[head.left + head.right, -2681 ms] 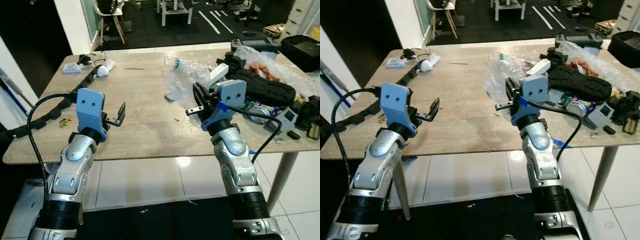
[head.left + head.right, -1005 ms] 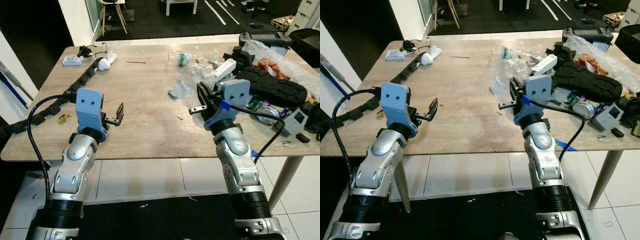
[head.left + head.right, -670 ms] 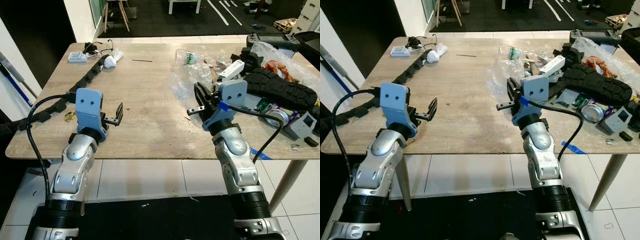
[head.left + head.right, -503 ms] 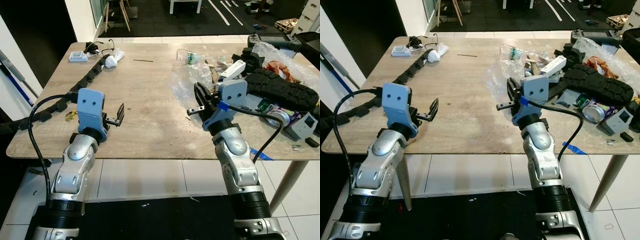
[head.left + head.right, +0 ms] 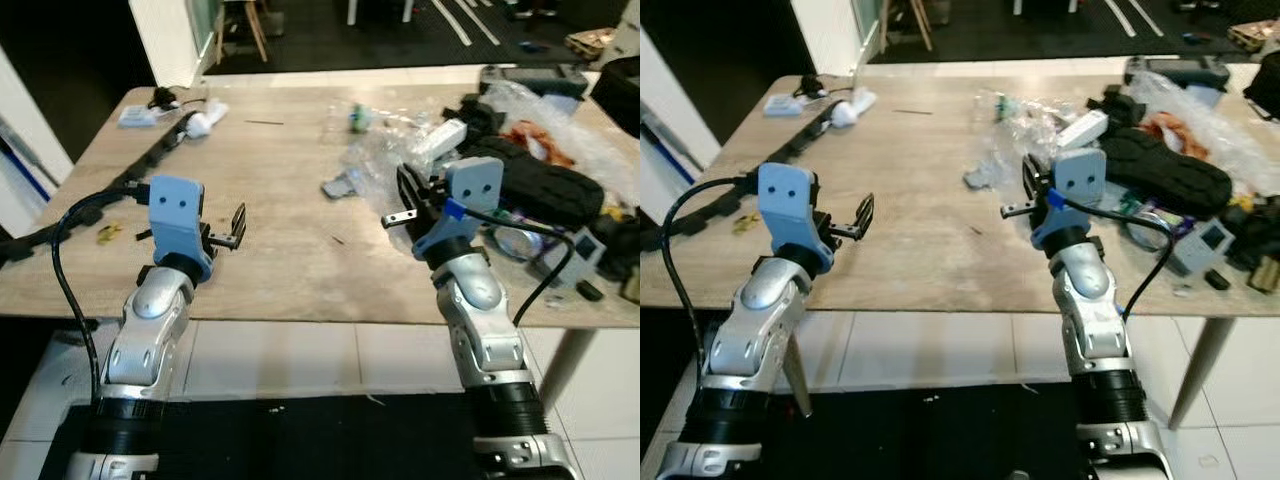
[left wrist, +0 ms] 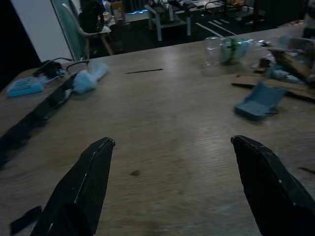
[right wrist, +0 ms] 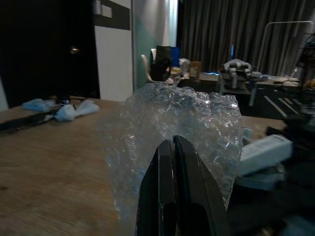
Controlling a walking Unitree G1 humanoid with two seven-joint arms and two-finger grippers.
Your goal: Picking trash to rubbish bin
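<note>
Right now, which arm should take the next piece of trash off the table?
Left. The left gripper is open and free; the right gripper is shut on the clear plastic wrap, though it sits nearer the clutter.

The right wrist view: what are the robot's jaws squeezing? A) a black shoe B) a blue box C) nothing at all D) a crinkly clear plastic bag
D: the right gripper has its jaws pressed together on the crinkly clear plastic bag, which stands up above the wooden table.
</note>
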